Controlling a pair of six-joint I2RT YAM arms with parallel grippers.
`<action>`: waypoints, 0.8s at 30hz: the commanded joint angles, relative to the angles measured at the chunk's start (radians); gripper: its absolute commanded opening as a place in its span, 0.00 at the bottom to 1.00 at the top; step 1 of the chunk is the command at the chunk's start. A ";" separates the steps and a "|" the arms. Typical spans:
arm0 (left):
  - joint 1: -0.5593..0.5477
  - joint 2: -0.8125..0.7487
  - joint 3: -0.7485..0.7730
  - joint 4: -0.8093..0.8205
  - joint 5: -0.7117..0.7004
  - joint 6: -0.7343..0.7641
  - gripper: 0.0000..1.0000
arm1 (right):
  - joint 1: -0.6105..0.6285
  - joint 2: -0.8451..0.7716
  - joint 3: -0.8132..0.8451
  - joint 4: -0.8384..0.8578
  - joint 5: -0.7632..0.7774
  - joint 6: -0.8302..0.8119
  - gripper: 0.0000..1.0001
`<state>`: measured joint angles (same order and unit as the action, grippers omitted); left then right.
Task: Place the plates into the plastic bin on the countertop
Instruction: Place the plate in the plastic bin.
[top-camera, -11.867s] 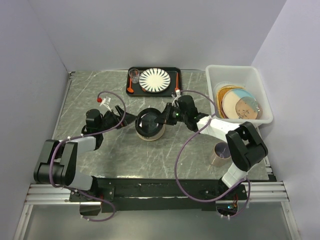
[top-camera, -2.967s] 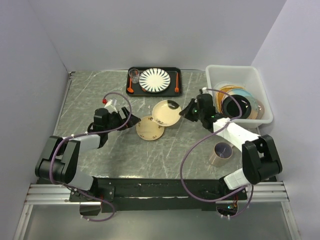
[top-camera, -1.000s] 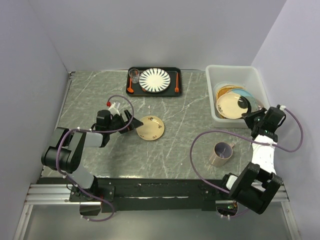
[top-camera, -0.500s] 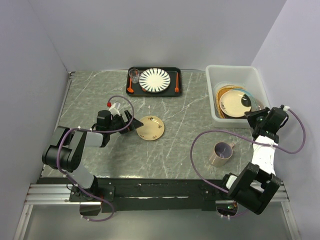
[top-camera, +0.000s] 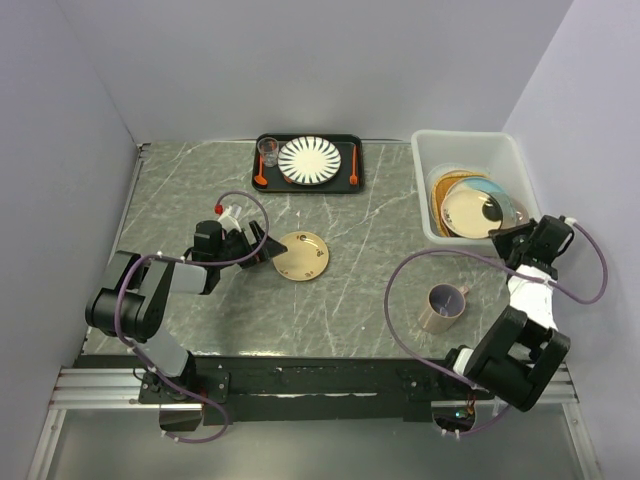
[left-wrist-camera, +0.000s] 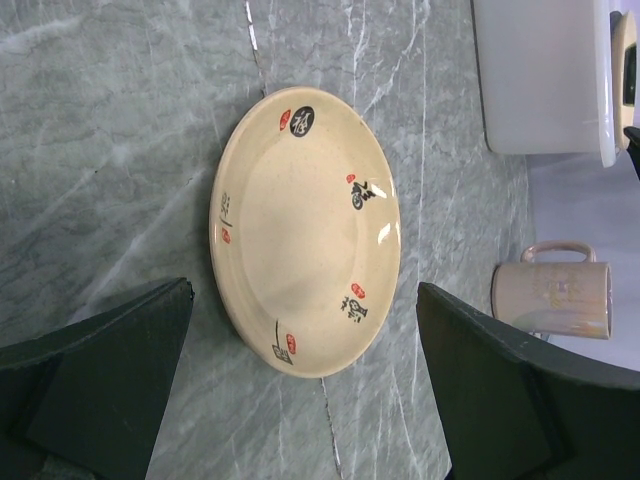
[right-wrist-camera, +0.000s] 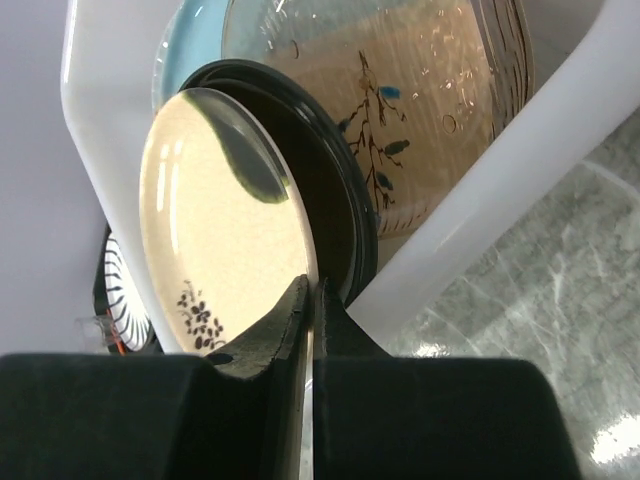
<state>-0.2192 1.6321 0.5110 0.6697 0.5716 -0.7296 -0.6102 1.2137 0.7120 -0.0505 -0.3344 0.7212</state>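
Note:
The white plastic bin (top-camera: 460, 140) stands at the countertop's (top-camera: 350, 290) right back corner, with several plates stacked in it. My right gripper (top-camera: 515, 243) is shut on the near rim of a cream plate (top-camera: 468, 212) with a dark flower print, held tilted inside the bin. In the right wrist view that gripper (right-wrist-camera: 312, 285) pinches the cream plate (right-wrist-camera: 220, 210), which leans on a black plate (right-wrist-camera: 340, 200) and a leaf-sprig plate (right-wrist-camera: 420, 100). My left gripper (top-camera: 262, 252) is open at the left edge of another cream plate (top-camera: 300, 256) lying flat. That plate's (left-wrist-camera: 305, 230) near part sits between the open fingers (left-wrist-camera: 110, 380).
A black tray (top-camera: 345, 180) at the back holds a striped plate (top-camera: 308, 160), a small glass (top-camera: 268, 150) and orange utensils. A tan mug (top-camera: 440, 305) stands near the right arm, also visible in the left wrist view as the mug (left-wrist-camera: 555, 290). Walls close in on three sides.
Three seconds ago the flower-print plate was held over mid-table; my right gripper has carried it into the bin. Over the last second it has settled slightly lower. The left gripper has stayed by its plate.

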 joint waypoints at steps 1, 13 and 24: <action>0.003 -0.002 0.026 0.048 0.024 -0.007 0.99 | -0.008 0.029 0.001 0.075 -0.006 0.003 0.09; 0.003 0.012 0.031 0.057 0.028 -0.010 0.99 | -0.008 -0.078 -0.031 0.098 0.020 0.009 0.81; 0.003 0.044 0.041 0.071 0.040 -0.013 0.98 | -0.005 -0.275 -0.065 0.127 0.049 0.009 0.93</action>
<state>-0.2192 1.6562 0.5152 0.6880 0.5804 -0.7307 -0.6125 0.9806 0.6487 0.0399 -0.2966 0.7410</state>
